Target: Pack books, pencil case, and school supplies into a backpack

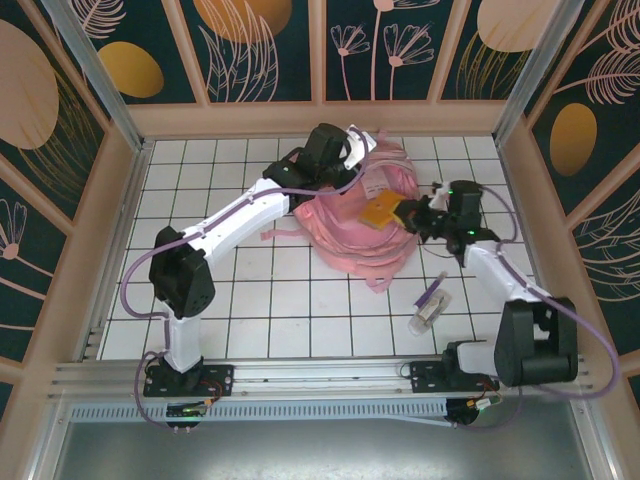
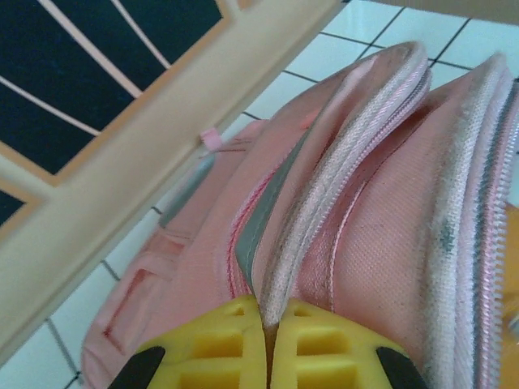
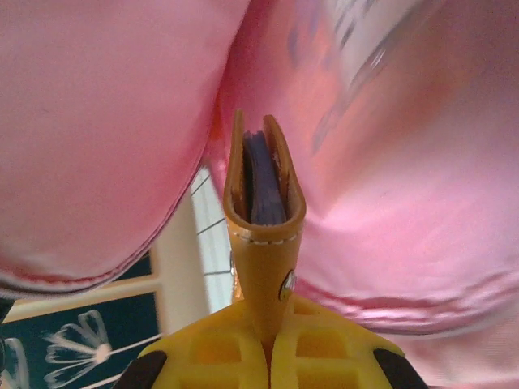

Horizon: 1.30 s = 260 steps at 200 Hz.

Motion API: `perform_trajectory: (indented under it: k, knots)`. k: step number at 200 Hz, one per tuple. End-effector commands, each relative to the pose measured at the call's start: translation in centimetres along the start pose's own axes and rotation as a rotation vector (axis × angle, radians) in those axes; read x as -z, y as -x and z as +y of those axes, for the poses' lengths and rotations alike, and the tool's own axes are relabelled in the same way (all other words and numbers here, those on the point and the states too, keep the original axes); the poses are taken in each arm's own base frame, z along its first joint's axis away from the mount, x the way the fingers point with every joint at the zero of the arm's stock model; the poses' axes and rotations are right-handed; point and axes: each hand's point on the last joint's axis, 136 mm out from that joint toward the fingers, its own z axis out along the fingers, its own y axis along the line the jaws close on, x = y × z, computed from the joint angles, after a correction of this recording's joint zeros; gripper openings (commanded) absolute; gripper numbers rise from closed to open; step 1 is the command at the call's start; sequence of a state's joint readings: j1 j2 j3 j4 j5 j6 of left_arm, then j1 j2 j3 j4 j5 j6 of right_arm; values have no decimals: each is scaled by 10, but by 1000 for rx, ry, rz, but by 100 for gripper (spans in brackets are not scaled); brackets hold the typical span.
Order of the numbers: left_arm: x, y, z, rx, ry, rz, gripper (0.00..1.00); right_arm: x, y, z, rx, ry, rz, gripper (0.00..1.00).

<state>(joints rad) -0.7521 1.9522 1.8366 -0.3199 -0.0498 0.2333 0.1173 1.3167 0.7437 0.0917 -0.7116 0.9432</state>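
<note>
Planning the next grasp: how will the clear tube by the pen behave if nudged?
The tube looks round and lies on its side on the smooth table, so it probably rolls. Small and translucent, it is likely light. The pen lies close, so a nudge may shift it too.

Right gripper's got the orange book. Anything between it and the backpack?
Nothing separate is visible. The right gripper is shut on the orange book, whose far edge points in between bulges of the backpack; its pink fabric crowds close on both sides. The left gripper pinches the backpack's zipper edge.
</note>
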Motion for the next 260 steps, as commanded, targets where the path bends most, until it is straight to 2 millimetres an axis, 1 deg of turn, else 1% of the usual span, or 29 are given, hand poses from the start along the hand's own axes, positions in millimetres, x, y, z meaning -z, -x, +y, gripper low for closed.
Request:
perform_trajectory:
  k: [1, 19, 28, 36, 46, 50, 60, 67, 71, 81, 88, 98, 112, 134, 140, 161, 180, 189, 202, 211, 221, 230, 241, 246, 249, 260]
  knots:
    - [23, 74, -14, 118, -126, -237, 0, -29, 18, 25, -162, 135, -113, 0]
    - [23, 74, -23, 192, -186, -242, 0, -52, 40, 30, -231, 186, -242, 0]
    - [26, 74, -27, 221, -209, -245, 0, -64, 50, 26, -268, 179, -307, 0]
    - [28, 74, -29, 238, -228, -253, 0, -73, 59, 20, -306, 174, -401, 0]
    - [34, 77, -32, 261, -247, -278, 0, -82, 65, 8, -377, 165, -522, 0]
    - [36, 78, -32, 273, -255, -290, 0, -86, 67, 4, -403, 166, -559, 2]
    - [40, 82, -35, 300, -280, -320, 0, -98, 72, -2, -443, 161, -608, 15]
    - [43, 84, -37, 317, -295, -333, 0, -110, 76, 3, -449, 171, -593, 25]
    - [44, 85, -37, 326, -301, -339, 0, -116, 78, 5, -447, 179, -585, 28]
    - [44, 85, -39, 336, -317, -339, 0, -130, 77, 8, -473, 199, -541, 32]
    - [43, 83, -40, 337, -319, -334, 0, -138, 72, 7, -504, 212, -511, 33]
    - [41, 79, -39, 338, -308, -324, 0, -141, 65, 7, -535, 228, -481, 36]
    - [38, 73, -34, 346, -272, -314, 0, -137, 54, 4, -547, 199, -456, 40]
    - [35, 65, -25, 355, -237, -314, 0, -115, 40, -9, -572, 97, -451, 47]
    - [35, 63, -20, 360, -222, -315, 0, -111, 33, -15, -574, 44, -421, 50]
    - [30, 52, -5, 385, -188, -305, 0, -79, 22, -23, -557, -67, -411, 56]
    - [25, 41, 4, 391, -180, -293, 0, -50, 11, -26, -518, -131, -410, 57]
    - [23, 35, 6, 369, -174, -284, 0, -33, 8, -25, -469, -163, -418, 57]
    - [19, 25, 3, 302, -173, -268, 0, -7, 5, -32, -405, -234, -440, 58]
    - [16, 18, -2, 248, -184, -249, 0, 14, 4, -41, -359, -286, -456, 58]
    - [12, 9, -3, 231, -179, -218, 0, 38, 6, -52, -305, -354, -476, 59]
    - [9, 2, -4, 219, -180, -193, 0, 65, 11, -65, -247, -439, -523, 60]
    - [6, -4, -7, 219, -188, -176, 0, 97, 14, -82, -207, -540, -565, 73]
    - [4, -6, -8, 218, -194, -170, 0, 112, 13, -92, -202, -596, -578, 78]
    - [4, -7, -9, 218, -199, -168, 0, 120, 14, -96, -203, -617, -592, 84]
    - [0, -12, -12, 214, -209, -158, 0, 150, 6, -120, -247, -728, -615, 98]
